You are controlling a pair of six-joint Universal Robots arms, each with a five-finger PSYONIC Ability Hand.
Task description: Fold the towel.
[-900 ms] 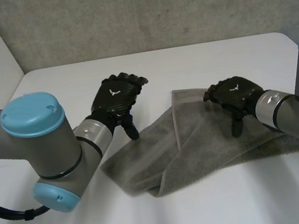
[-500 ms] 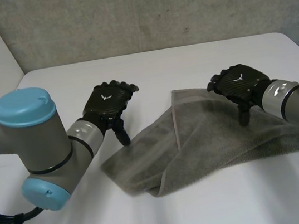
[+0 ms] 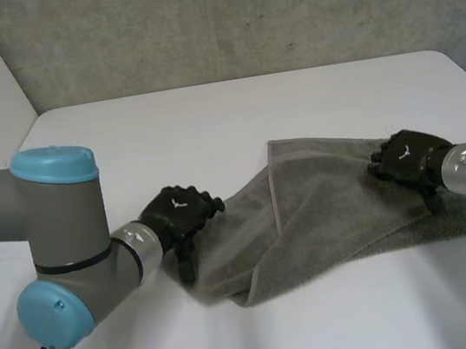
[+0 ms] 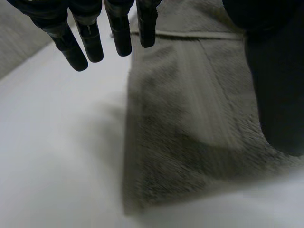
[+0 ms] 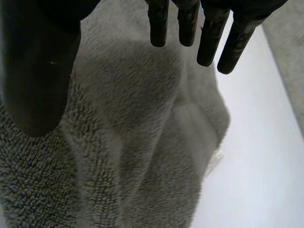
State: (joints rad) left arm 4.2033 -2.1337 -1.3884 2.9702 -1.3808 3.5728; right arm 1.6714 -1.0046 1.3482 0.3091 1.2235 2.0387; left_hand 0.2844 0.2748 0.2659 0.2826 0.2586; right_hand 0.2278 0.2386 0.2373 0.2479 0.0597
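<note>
The towel (image 3: 327,213) lay rumpled at centre-right on the counter (image 3: 207,117). The left hand (image 3: 178,215) hovered at its left end and the right hand (image 3: 406,157) over its right, fingers apart, gripping nothing. Pinching one layer only risked a skewed fold.

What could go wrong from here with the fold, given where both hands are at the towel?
The towel lies rumpled, one layer lapped over another. The open left hand at its left end may catch only one layer and skew the fold. The open right hand is over a bunched ridge near the right end, not a corner, so it may grab a wad.
</note>
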